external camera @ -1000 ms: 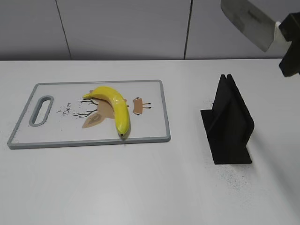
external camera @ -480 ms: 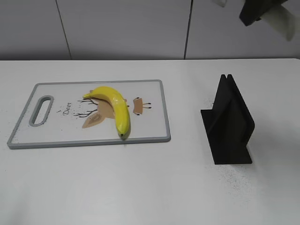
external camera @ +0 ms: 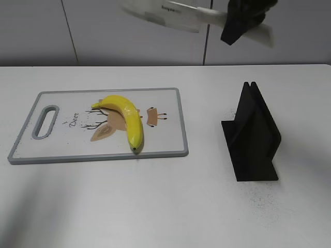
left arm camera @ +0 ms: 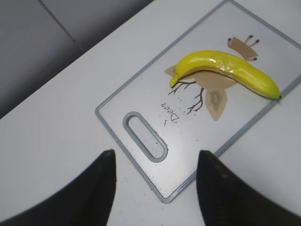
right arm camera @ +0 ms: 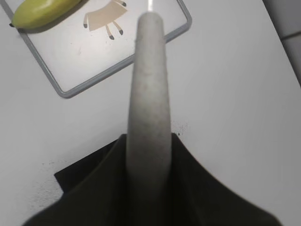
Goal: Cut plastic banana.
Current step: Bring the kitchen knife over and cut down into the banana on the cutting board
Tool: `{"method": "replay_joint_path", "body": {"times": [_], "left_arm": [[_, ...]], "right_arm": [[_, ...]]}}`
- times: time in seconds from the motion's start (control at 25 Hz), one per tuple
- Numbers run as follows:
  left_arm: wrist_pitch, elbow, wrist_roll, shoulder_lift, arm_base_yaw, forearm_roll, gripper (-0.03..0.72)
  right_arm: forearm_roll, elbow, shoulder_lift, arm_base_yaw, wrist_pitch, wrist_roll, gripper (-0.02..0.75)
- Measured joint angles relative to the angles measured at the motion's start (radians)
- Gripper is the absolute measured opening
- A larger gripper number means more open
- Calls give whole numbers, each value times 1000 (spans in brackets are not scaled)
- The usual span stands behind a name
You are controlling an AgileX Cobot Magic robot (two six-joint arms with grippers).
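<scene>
The yellow plastic banana lies whole on the white cutting board, dark tip toward the front edge. It also shows in the left wrist view and partly in the right wrist view. My right gripper is high at the top of the exterior view, shut on a knife's pale handle; the blade points left. My left gripper is open and empty above the board's handle-slot corner; it is out of the exterior view.
A black knife stand is on the table right of the board, and part of it shows in the right wrist view. The board has a deer drawing. A grey wall runs behind the white table.
My right gripper has swung the knife from the top right corner leftward, and the blade now points left over the table's back edge. The banana and board have not moved.
</scene>
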Motion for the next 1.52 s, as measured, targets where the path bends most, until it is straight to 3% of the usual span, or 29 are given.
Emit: {"method": "replay_joint_path", "body": {"times": [0.28, 0.56, 0.8, 1.12, 1.28, 1.48, 1.52], "left_arm": [[157, -297, 225, 295, -51, -53, 534], [183, -503, 302, 522, -160, -56, 534], [191, -542, 336, 653, -226, -56, 534], [162, -542, 362, 738, -231, -59, 518], [149, -542, 362, 742, -231, -62, 401], [142, -543, 365, 743, -231, -63, 65], [146, -543, 373, 743, -231, -62, 37]], "right_arm": [[41, -147, 152, 0, 0, -259, 186], [93, -229, 254, 18, -2, -436, 186], [141, -271, 314, 29, -2, -513, 186], [184, -287, 317, 31, -2, -561, 186], [193, -287, 317, 31, -2, -574, 186], [193, -287, 317, 31, -2, -576, 186], [193, -287, 317, 31, -5, -576, 186]]}}
